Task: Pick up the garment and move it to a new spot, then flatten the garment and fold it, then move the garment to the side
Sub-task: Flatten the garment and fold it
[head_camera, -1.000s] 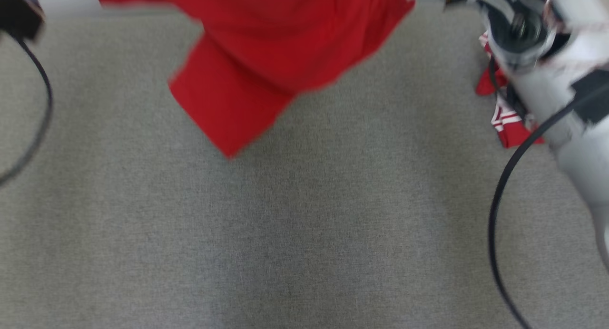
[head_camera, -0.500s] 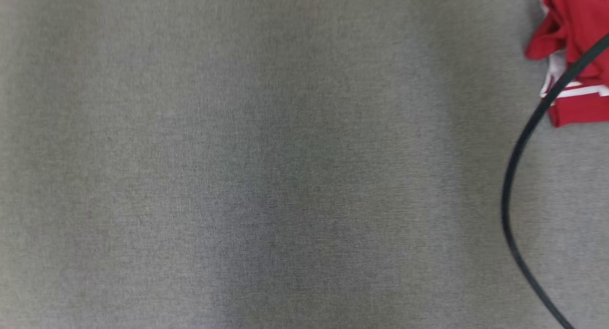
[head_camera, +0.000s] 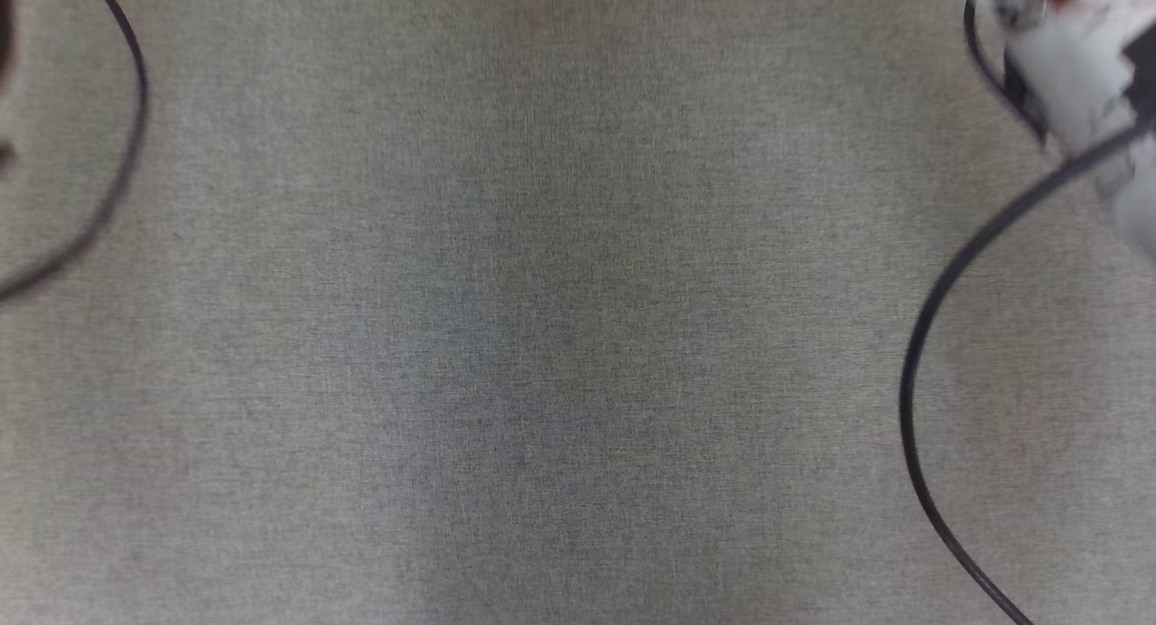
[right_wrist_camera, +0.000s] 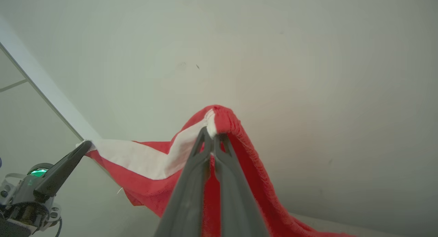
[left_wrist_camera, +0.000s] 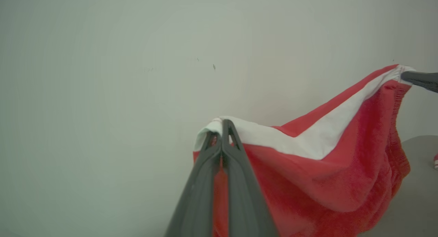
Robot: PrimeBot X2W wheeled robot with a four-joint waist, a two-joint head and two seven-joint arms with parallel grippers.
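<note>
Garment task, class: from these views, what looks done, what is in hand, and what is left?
Done: the pick-up. The red garment is held up before a pale wall. In hand: the left fingers and right fingers are shut on opposite ends of its white band, holding it spread between them. Left: laying it on the grey table, flattening, folding and moving it aside.

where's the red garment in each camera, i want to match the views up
head view: grey surface, cables at both sides, pale forearm top right.
left wrist view: garment centre to right, from left hand to right hand.
right wrist view: garment centre to lower left, from right hand to left hand.
shared landmark: its white band, strung between both hands.
</note>
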